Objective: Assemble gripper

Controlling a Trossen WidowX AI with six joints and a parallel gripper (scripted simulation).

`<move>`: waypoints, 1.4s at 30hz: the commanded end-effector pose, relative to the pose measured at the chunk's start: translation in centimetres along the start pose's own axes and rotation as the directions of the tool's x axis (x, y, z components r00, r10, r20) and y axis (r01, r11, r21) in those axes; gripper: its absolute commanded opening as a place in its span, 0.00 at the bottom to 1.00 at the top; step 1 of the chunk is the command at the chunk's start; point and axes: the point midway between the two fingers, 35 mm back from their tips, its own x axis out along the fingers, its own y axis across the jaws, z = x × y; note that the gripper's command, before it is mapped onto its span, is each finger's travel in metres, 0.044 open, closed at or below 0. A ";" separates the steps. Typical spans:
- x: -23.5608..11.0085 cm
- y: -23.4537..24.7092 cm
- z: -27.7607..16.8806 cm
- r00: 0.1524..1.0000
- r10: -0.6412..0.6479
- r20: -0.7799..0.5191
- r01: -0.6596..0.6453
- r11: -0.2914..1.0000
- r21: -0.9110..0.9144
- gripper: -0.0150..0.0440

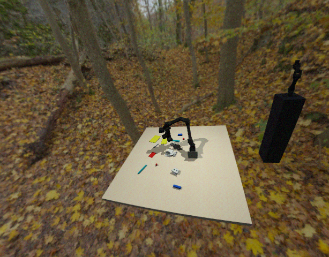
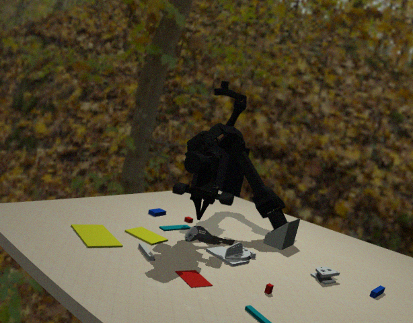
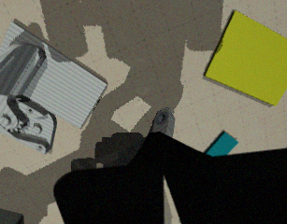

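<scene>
Loose grey plastic jaw [image 1: 172,144] [image 2: 200,234] [image 3: 165,122] lies roughly lengthwise up the wrist view; black metal-looking gripper [image 1: 170,140] [image 2: 199,218] [image 3: 154,137]'s shut, holding nothing.

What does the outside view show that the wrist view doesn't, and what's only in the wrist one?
Only the exterior view: a red card, two blue blocks and two little red blocks.

Only the wrist view: I can't find a whole thing that's only there, but it looks down on the ribbed top of the grey-white base.

Both: that base, a yellow card, a teal piece and the black fingers.
</scene>
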 end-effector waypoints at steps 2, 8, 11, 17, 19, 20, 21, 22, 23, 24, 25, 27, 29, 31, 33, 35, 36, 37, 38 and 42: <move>-0.1 -0.9 -0.6 1.000 -0.007 -0.003 0.008 0.992 0.127 0.25; -0.2 -1.8 -1.4 1.000 -0.010 -0.007 0.012 0.956 0.293 0.25; -0.2 -2.3 -1.9 1.000 -0.012 -0.009 0.014 0.928 0.373 0.25; -0.2 -3.2 -2.7 1.000 -0.015 -0.013 0.020 0.851 0.525 0.25; -0.3 -3.5 -3.0 1.000 -0.016 -0.014 0.022 0.820 0.572 0.25; -0.3 -3.7 -3.2 1.000 -0.017 -0.015 0.023 0.803 0.595 0.25; -0.3 -3.8 -3.3 1.000 -0.017 -0.016 0.024 0.786 0.618 0.25; -0.3 -3.9 -3.5 1.000 -0.018 -0.017 0.025 0.768 0.640 0.25; -0.3 -4.1 -3.7 1.000 -0.019 -0.018 0.026 0.750 0.661 0.25; -0.3 -4.2 -3.8 1.000 -0.019 -0.019 0.027 0.730 0.682 0.25; -0.3 -4.4 -3.9 1.000 -0.020 -0.019 0.028 0.714 0.700 0.25; -0.4 -4.4 -4.0 1.000 -0.020 -0.020 0.028 0.701 0.713 0.25; -0.4 -4.4 -4.0 1.000 -0.020 -0.020 0.028 0.701 0.713 0.25; -0.4 -4.4 -4.0 1.000 -0.020 -0.020 0.028 0.701 0.713 0.25; -0.2 -4.5 -4.0 1.000 -0.020 -0.020 0.028 0.701 0.713 0.25; 0.0 -4.5 -4.0 1.000 -0.020 -0.020 0.028 0.701 0.713 0.25; 0.2 -4.5 -4.0 1.000 -0.020 -0.020 0.028 0.701 0.713 0.25; 0.4 -4.5 -4.0 1.000 -0.020 -0.019 0.028 0.701 0.713 0.25; 0.5 -4.5 -4.0 1.000 -0.020 -0.019 0.028 0.701 0.713 0.25; 1.2 -4.5 -4.0 1.000 -0.020 -0.019 0.027 0.700 0.713 0.25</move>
